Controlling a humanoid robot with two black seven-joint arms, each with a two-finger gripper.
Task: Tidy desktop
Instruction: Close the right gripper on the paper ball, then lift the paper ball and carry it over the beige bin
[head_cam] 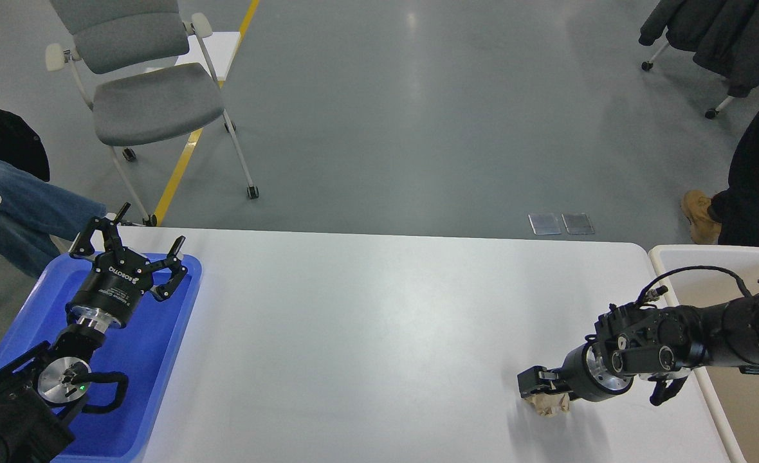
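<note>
The desktop (366, 321) is a wide white tabletop. A crumpled tan paper ball (552, 406) lies on it near the front right. My right gripper (536, 384) is low over the ball's left top, touching or nearly touching it and hiding part of it. Its fingers look dark and I cannot tell them apart. My left gripper (134, 243) is open and empty, held above the far end of the blue tray (161, 360) at the left.
A beige bin with a white rim (670, 254) stands off the table's right edge, under my right arm. A grey chair (141, 96) stands beyond the table at the left. One person sits at the far left (13, 199); another stands at the far right (756, 173).
</note>
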